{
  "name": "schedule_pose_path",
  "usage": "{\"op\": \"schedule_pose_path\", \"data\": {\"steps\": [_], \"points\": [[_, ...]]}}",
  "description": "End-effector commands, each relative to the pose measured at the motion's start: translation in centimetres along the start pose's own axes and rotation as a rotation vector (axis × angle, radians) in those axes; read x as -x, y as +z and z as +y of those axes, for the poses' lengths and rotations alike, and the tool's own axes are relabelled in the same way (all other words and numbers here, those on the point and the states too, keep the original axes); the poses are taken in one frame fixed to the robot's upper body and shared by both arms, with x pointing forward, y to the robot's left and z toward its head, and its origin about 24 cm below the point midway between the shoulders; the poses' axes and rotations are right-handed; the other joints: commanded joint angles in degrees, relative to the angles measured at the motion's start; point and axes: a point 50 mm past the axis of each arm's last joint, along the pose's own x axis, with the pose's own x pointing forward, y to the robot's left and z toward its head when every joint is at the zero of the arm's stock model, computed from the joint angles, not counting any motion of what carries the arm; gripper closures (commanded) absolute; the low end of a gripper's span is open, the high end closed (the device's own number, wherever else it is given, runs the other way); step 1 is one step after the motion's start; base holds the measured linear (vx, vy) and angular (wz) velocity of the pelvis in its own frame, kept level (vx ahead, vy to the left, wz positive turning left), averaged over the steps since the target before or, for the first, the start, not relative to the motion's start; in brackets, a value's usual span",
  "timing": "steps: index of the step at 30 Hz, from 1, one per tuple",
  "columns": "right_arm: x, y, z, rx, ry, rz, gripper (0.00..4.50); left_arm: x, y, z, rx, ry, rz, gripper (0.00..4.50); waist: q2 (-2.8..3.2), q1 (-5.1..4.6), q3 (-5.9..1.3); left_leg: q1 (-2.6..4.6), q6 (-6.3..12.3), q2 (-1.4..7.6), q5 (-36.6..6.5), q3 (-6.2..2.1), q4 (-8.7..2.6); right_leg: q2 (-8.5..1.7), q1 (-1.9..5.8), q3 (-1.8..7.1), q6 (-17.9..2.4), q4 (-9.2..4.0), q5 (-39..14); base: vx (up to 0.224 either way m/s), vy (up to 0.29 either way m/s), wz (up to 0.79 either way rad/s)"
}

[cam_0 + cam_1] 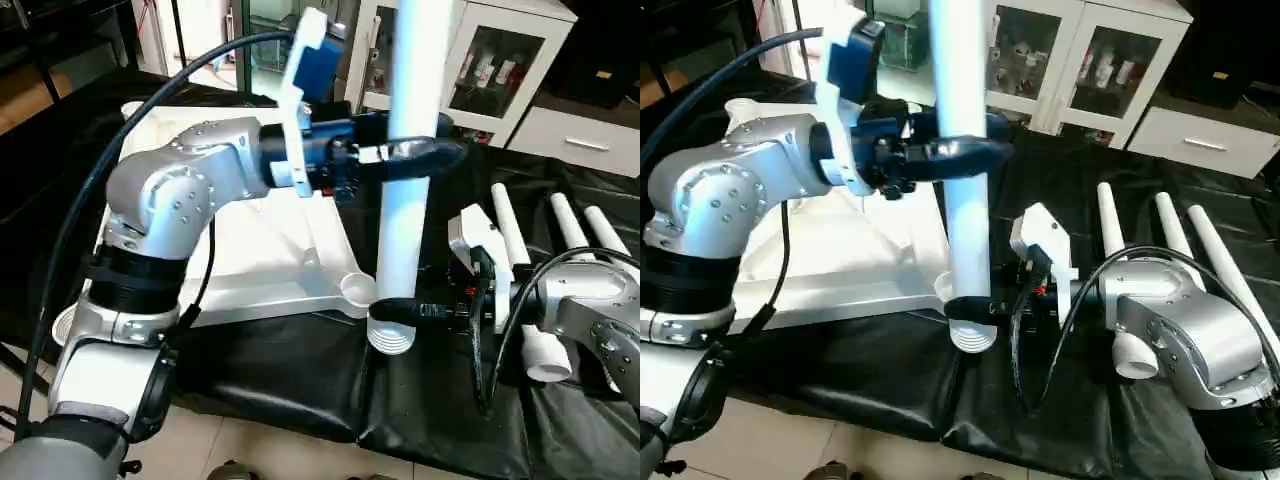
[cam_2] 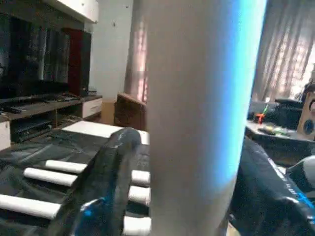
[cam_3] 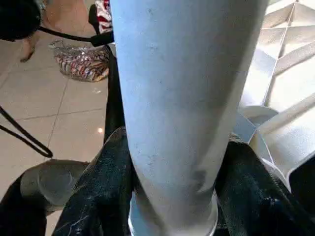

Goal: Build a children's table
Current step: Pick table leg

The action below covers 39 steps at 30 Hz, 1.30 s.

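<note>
A white tube leg (image 1: 408, 190) stands upright in the middle of the head view, running from the top edge down to its ribbed, wider lower end (image 1: 390, 338) at centre. That end sits just beside the rounded corner socket (image 1: 357, 291) of the white table top (image 1: 262, 262), which lies underside up on the black-sheeted work table (image 1: 290, 375), its ribs showing in the right wrist view. I cannot tell whether the leg's end touches the socket or hangs beside it.

Three more legs (image 1: 570, 225) lie side by side at the right of the frame, well apart from the standing leg, with bare black sheet between them. The work table's near edge crosses the lower part of the frame, with tiled floor (image 1: 250, 445) below it. White cabinets (image 1: 505, 75) with glass doors stand behind at the upper right.

The left gripper (image 1: 415, 152) reaches in from the left at upper centre, its black fingers (image 2: 106, 182) curved around either side of the leg at mid-height; whether they press it or stand slightly loose I cannot tell. The right gripper (image 1: 400, 312) comes in from the right at centre and wraps the leg just above its ribbed end, fingers (image 3: 106, 196) closed against both sides of the tube.
</note>
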Motion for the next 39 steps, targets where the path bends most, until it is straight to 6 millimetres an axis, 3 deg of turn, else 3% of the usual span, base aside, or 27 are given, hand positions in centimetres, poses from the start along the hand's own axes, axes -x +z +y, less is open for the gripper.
{"op": "schedule_pose_path", "data": {"steps": [1,4,8,12,17,18,19,21,22,23,24,25,26,28,30,33,37,39], "points": [[0.7,0.7,-0.1,0.02,-0.029,-0.04,2.61,-0.1,0.5,-0.1,0.001,-0.026,0.004,1.19,0.83,0.3,-4.38,0.65,-1.61,4.22,-9.5,-1.59,-5.07,-3.96,3.28,2.64,-11.8,-3.61,-16.1,0.0,0.0,0.0],[1.3,1.1,-0.1,0.024,-0.053,-0.066,2.61,0.1,0.5,0.0,0.022,-0.021,0.001,1.06,0.72,0.39,-4.36,0.64,-1.69,4.18,-9.9,-1.53,-5.06,-3.94,3.26,2.66,-12.0,-3.62,-15.9,0.0,0.0,0.0],[2.6,1.6,-0.6,0.025,-0.126,-0.109,2.61,0.8,0.7,0.0,0.033,-0.013,-0.007,0.71,1.34,0.55,-4.33,0.72,-2.26,4.21,-11.1,-1.65,-5.21,-3.95,3.26,2.58,-12.0,-3.69,-16.3,0.0,0.0,0.0],[3.5,2.2,-0.8,0.022,-0.171,-0.157,2.61,1.7,0.4,0.4,0.028,0.045,-0.01,0.41,1.32,0.69,-4.32,0.71,-2.02,4.11,-11.0,-1.59,-5.19,-3.88,3.34,2.57,-12.2,-3.72,-15.8,0.0,0.0,0.0],[4.7,2.6,-1.2,0.042,-0.292,-0.195,2.61,4.3,-0.3,1.2,0.022,0.205,-0.064,0.05,1.7,0.76,-4.33,0.65,-2.11,4.08,-12.0,-1.64,-5.29,-3.93,3.39,2.51,-11.2,-4.02,-18.3,0.0,0.0,0.0],[4.9,2.4,-1.7,0.063,-0.377,-0.21,2.61,5.4,-0.8,1.6,0.007,0.311,-0.06,0.0,2.34,0.69,-4.42,0.81,-2.51,4.13,-12.6,-1.67,-5.29,-3.9,3.11,2.48,-10.6,-4.19,-19.2,0.0,0.0,0.0],[4.9,2.2,-2.2,0.09,-0.47,-0.244,2.61,6.4,-1.6,1.9,-0.045,0.444,-0.039,0.0,2.42,0.6,-4.36,0.75,-2.64,4.07,-12.8,-1.7,-5.33,-3.89,3.09,2.45,-10.4,-4.22,-19.3,0.0,0.0,0.0],[4.8,1.8,-2.9,0.133,-0.62,-0.289,2.61,7.7,-3.0,2.3,-0.122,0.641,0.022,0.0,2.29,0.13,-4.37,0.78,-3.31,4.07,-14.0,-1.71,-5.5,-3.82,2.9,2.27,-8.8,-4.49,-21.3,0.0,0.0,0.0],[4.8,1.8,-2.9,0.133,-0.62,-0.289,2.61,7.7,-3.0,2.3,-0.122,0.641,0.022,0.0,2.44,0.14,-4.54,0.93,-3.46,4.34,-14.1,-1.79,-5.56,-3.95,2.8,2.37,-8.6,-4.39,-21.1,0.0,0.0,0.0],[4.4,0.9,-3.8,0.112,-0.769,-0.294,2.61,8.5,-4.5,2.3,-0.17,0.819,0.042,0.0,2.42,-0.05,-4.4,0.78,-3.45,4.15,-14.4,-1.79,-5.64,-3.72,2.88,2.32,-8.3,-4.47,-21.7,0.0,0.0,0.0],[4.3,0.7,-3.9,0.104,-0.794,-0.293,2.61,8.7,-4.9,2.3,-0.176,0.853,0.05,0.0,2.51,-0.24,-4.4,0.63,-3.82,4.59,-13.7,-1.95,-5.82,-3.85,2.9,2.42,-8.5,-4.34,-20.6,0.0,0.0,0.0],[4.2,0.6,-4.0,0.099,-0.809,-0.293,2.61,8.8,-5.2,2.2,-0.176,0.873,0.056,0.0,2.46,-0.45,-4.17,0.59,-3.81,4.41,-14.0,-1.82,-5.9,-3.75,2.74,2.34,-8.3,-4.63,-21.3,0.0,0.0,0.0],[3.5,-0.1,-4.3,0.018,-0.876,-0.33,2.61,9.3,-7.3,1.9,-0.15,1.023,0.095,0.0,2.61,-0.36,-4.38,0.89,-3.54,4.35,-14.4,-1.77,-5.78,-3.76,2.63,2.4,-8.2,-4.58,-21.8,0.0,0.0,0.0],[3.0,-0.3,-4.2,-0.023,-0.848,-0.35,2.61,9.4,-8.2,1.7,-0.205,1.062,0.14,0.0,2.21,-0.38,-4.43,0.92,-2.56,4.12,-15.2,-1.71,-5.79,-3.44,2.53,2.31,-7.2,-4.97,-23.1,0.0,0.0,0.0],[2.0,-0.5,-4.2,-0.061,-0.809,-0.377,2.61,9.1,-10.3,1.4,-0.284,1.042,0.223,0.0,1.97,-0.5,-4.35,0.69,-1.96,4.16,-15.4,-1.8,-6.06,-3.39,2.46,2.37,-5.5,-5.17,-23.5,0.0,0.0,0.0],[1.4,-0.7,-4.4,-0.051,-0.805,-0.377,2.61,8.3,-11.8,1.2,-0.211,0.92,0.231,0.0,2.38,-0.42,-4.26,0.9,-2.33,4.0,-15.9,-1.66,-6.12,-3.44,2.06,2.48,-5.3,-5.13,-23.9,0.0,0.0,0.0],[1.0,-1.0,-5.1,-0.043,-0.82,-0.37,2.61,8.0,-13.3,1.6,-0.239,0.824,0.327,0.0,2.33,-0.66,-4.23,0.64,-2.81,3.91,-16.5,-1.7,-6.21,-3.56,2.15,2.51,-5.3,-5.11,-23.8,0.0,0.0,0.0],[0.8,-1.0,-5.1,-0.049,-0.775,-0.353,2.61,7.8,-14.4,1.6,-0.211,0.699,0.39,0.0,3.11,-0.72,-4.27,0.73,-2.71,3.79,-16.1,-1.72,-6.24,-3.51,2.13,2.64,-5.2,-5.09,-23.1,0.0,0.0,0.0]]}}
